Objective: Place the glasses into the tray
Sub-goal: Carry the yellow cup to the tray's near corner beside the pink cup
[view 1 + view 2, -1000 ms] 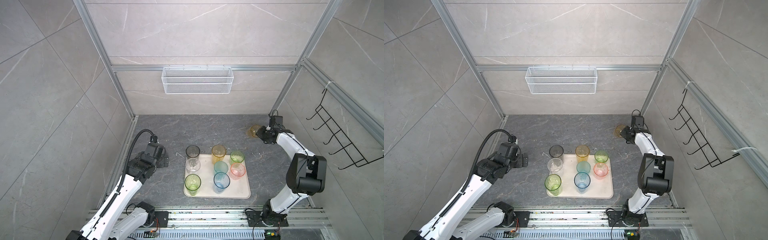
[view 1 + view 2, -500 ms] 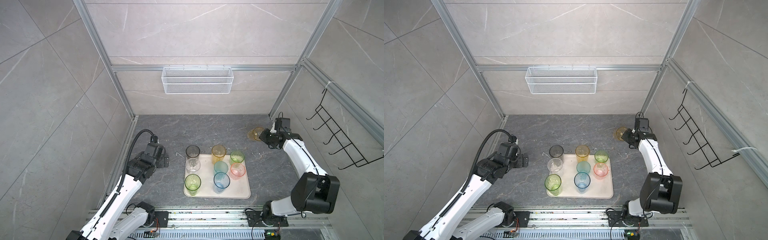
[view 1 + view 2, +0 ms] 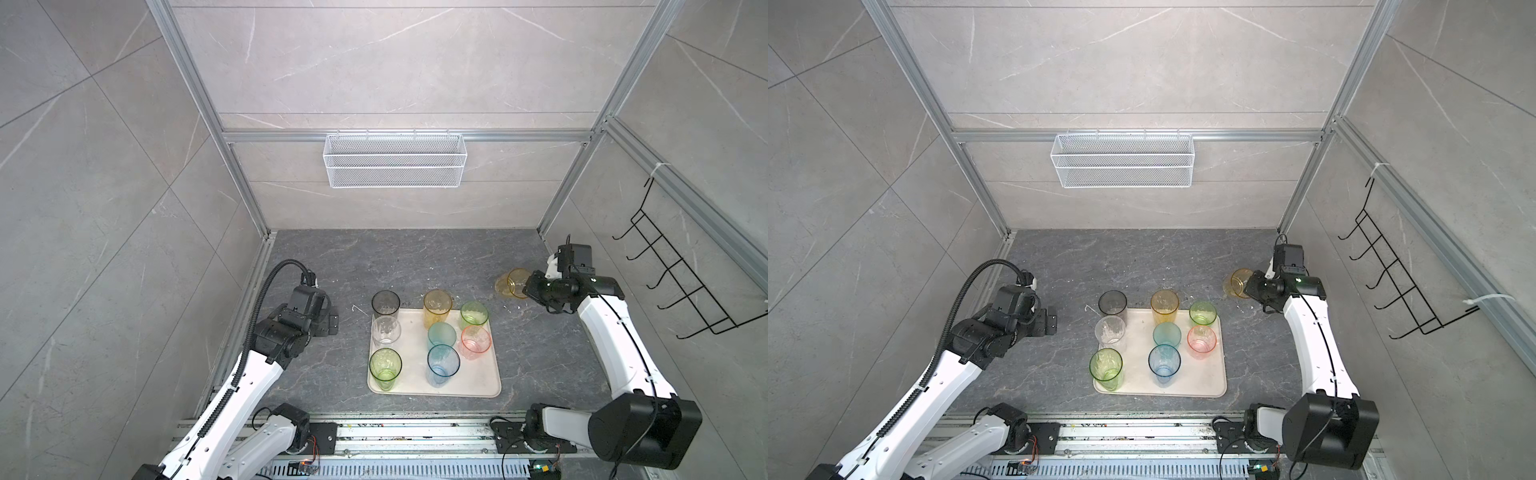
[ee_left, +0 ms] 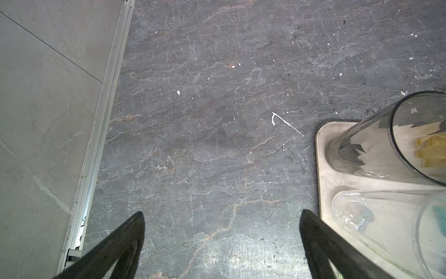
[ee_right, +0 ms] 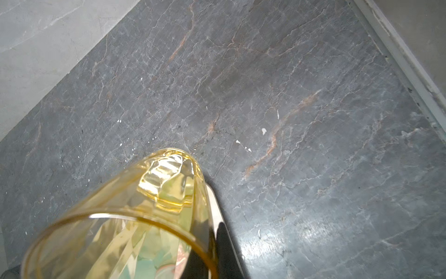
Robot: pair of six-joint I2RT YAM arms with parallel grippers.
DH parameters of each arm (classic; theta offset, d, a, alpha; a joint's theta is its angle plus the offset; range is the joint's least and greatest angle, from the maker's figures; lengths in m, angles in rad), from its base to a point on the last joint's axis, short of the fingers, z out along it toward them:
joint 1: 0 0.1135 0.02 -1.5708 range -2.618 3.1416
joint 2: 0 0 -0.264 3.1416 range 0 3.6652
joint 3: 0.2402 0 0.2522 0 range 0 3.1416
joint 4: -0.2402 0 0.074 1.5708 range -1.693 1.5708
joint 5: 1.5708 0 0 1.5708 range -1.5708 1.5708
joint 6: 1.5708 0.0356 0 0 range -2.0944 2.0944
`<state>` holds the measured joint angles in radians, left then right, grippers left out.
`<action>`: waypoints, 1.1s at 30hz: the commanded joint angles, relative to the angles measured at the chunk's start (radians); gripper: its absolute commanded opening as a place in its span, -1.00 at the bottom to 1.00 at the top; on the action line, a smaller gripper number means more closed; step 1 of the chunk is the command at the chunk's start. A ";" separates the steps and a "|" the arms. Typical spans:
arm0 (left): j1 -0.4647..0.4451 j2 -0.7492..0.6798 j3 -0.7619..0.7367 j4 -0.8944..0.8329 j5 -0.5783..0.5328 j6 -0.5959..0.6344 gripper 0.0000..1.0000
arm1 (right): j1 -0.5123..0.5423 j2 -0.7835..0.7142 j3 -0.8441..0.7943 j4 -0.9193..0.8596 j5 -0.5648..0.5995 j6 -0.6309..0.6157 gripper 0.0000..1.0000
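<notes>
Amber glass is held tilted, apart from the tray.
Its wall is pinched by the right jaws; the left jaws are spread.

no readable text, labels, brands or numbers anywhere

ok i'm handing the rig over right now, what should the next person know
Left gripper: open, empty, over the table left of the tray.
Right gripper: shut on the rim of an amber glass, tilted, off the tray at the far right.
Done: eight stand on the tray, from the grey one to the blue one.
To do: set the held glass in the tray's free near-right part.
</notes>
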<state>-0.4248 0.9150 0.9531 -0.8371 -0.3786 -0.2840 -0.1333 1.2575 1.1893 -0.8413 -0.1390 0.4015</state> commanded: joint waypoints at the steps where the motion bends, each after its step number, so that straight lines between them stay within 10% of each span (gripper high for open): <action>1: 0.004 -0.015 0.028 0.012 0.024 -0.009 1.00 | 0.019 -0.044 0.010 -0.097 -0.017 -0.030 -1.00; 33: 0.008 0.004 0.030 0.009 0.044 -0.011 1.00 | 0.464 -0.184 0.090 -0.561 0.165 0.060 -1.00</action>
<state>-0.4244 0.9180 0.9531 -0.8371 -0.3382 -0.2840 0.3004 1.0885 1.2846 -1.3544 0.0006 0.4236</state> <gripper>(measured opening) 0.997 0.076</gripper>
